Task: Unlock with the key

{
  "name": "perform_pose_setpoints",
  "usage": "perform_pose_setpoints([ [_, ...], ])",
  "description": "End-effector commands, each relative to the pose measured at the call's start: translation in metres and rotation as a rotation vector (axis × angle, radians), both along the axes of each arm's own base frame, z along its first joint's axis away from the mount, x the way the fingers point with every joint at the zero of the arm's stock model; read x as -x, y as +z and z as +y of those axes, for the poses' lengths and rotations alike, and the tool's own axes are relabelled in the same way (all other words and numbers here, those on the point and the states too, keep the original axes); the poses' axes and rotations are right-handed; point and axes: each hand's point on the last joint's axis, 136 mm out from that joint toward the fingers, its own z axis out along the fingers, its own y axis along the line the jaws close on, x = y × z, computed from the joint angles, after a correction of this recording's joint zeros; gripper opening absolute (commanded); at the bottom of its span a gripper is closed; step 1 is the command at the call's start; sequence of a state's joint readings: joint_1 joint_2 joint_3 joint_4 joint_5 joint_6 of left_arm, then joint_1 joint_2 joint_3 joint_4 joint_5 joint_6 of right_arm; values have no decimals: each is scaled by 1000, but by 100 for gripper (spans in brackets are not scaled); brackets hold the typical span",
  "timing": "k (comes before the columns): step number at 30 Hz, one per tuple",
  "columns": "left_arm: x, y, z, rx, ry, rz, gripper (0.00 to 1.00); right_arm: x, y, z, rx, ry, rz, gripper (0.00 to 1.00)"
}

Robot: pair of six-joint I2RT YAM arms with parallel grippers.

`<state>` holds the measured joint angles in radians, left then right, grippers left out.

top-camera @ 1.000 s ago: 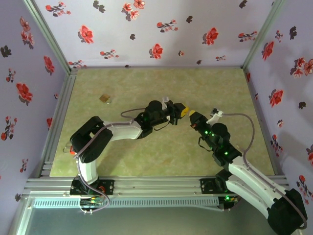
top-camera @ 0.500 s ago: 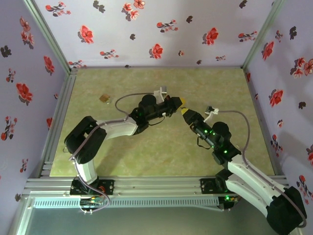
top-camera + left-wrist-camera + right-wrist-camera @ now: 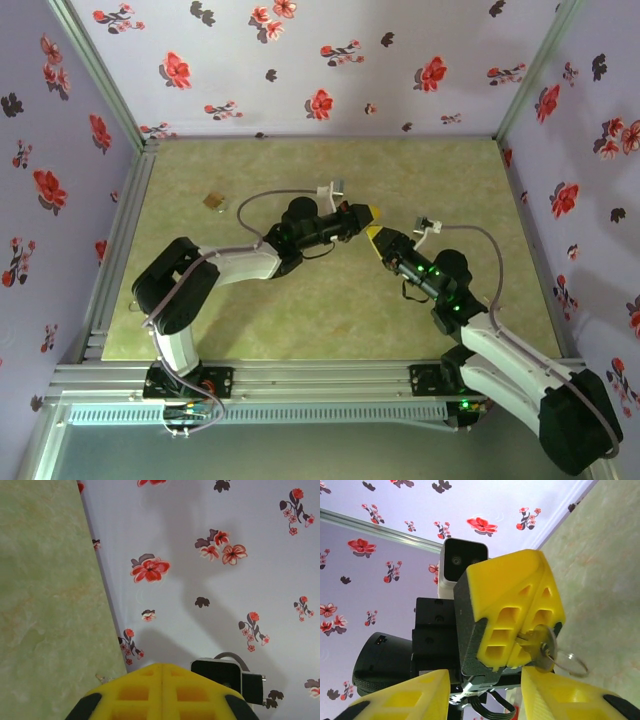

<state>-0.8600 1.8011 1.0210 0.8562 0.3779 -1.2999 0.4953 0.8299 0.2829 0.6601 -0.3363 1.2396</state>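
We read this as a hand-over in mid-air above the table (image 3: 470,180). The left gripper (image 3: 530,607) is clamped tight on the key (image 3: 539,647). The right gripper (image 3: 485,700) faces it closely with its fingers parted, holding nothing.

To do this well, we would bring the right fingers in square around the key's exposed end, close firmly, and only then let the left one release — a slip here drops a very small thing. The padlock (image 3: 214,201) lies well apart, toward the table's far left (so alignment matters more than speed).

In the right wrist view the key's long axis runs from the seam between the left pads down and to the right — ring (image 3: 571,663) end outermost, the other end hidden between the pads.
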Motion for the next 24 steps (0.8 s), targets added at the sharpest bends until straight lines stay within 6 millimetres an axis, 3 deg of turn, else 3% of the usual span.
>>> perform_pose_setpoints([
  [1,10,22,6,35,-20,-74,0,-2,4,-6,-33,-12,-10,39],
  [11,13,21,5,26,-32,-81,0,-9,-2,-8,-14,-17,15,32],
  [24,18,16,5,14,-47,-75,0,-20,-4,-12,-22,-32,20,30],
])
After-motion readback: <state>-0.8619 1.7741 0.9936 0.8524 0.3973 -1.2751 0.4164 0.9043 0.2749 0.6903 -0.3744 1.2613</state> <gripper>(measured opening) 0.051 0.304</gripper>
